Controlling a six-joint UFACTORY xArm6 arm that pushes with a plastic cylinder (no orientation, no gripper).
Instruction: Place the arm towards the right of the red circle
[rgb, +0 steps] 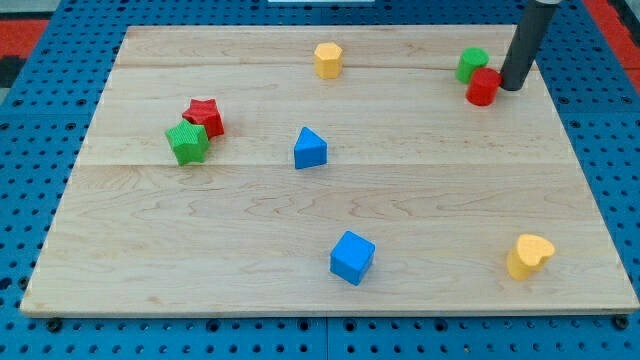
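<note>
The red circle (483, 87) is a short red cylinder near the board's top right. A green block (472, 64) touches it on its upper left. My tip (512, 87) is the lower end of a dark rod coming down from the view's top right. It rests on the board just right of the red circle, very close to it or touching it.
A yellow hexagon block (328, 60) sits at top centre. A red star (205, 117) and a green star (187, 142) touch at the left. A blue triangle (309, 149) is mid-board, a blue cube (352, 257) lower centre, a yellow heart (528, 256) lower right. The wooden board (150, 250) lies on blue pegboard.
</note>
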